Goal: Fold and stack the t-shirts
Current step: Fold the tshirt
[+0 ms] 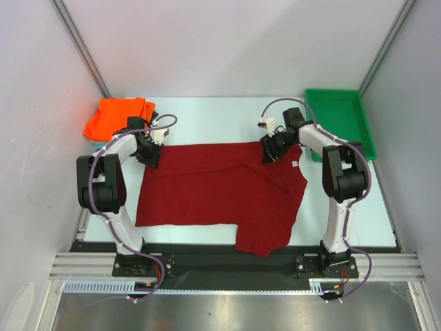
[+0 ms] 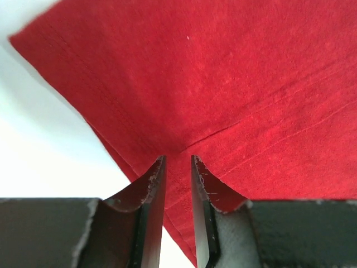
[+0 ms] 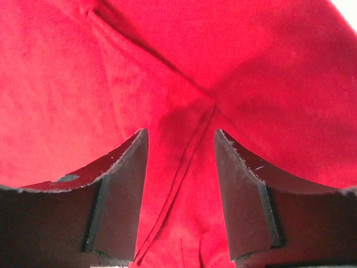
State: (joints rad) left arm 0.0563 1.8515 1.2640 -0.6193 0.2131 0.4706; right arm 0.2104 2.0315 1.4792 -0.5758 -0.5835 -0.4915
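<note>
Maroon t-shirt [image 1: 213,189]: lies spread on the middle of the bench [image 1: 220,114], between the two arms. Its far edge runs from one end effector to the other. One part hangs toward the near edge on the right side.

Left end effector [image 2: 177,161]: sits at the shirt's far left corner. Its jaws are drawn narrow with only a thin slit between them. Red cloth fills that slit, and a crease in the fabric runs straight to the fingertips, but the jaws are still a little open over the cloth near the hem.

Right end effector [image 3: 179,134]: is at the shirt's far right part, low over the fabric. Its jaws stand wide apart. A seam and a soft ridge of red cloth lie between the fingers, and nothing is gripped.

Orange t-shirt [image 1: 116,116]: lies folded in the far left corner of the bench, just beyond the left end effector.

Teal t-shirt [image 1: 94,145]: only a sliver shows under the orange one's near left edge.

Green tray [image 1: 367,134]: sits in the far right corner, beside the right arm.
</note>
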